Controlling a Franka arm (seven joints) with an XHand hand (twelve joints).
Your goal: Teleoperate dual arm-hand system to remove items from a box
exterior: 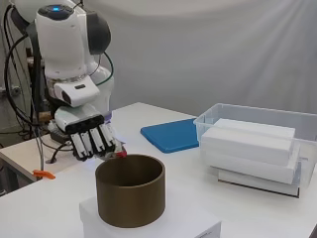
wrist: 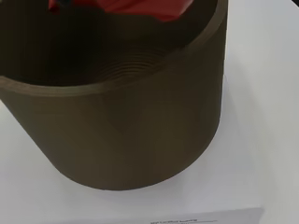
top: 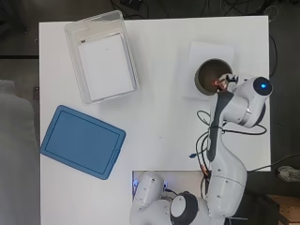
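We are holding a small red item (exterior: 120,154) pinched in the hand (exterior: 91,140) at the brown cylindrical container (exterior: 130,196) rim, next needing release inside.

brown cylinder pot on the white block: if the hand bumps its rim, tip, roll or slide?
The brown pot looks wide for its height and stands flat, so it would probably slide rather than tip. It sits raised on a white block, so a shove could push it off the edge. On its side, the round wall would likely roll. The hand hovers at its rim.
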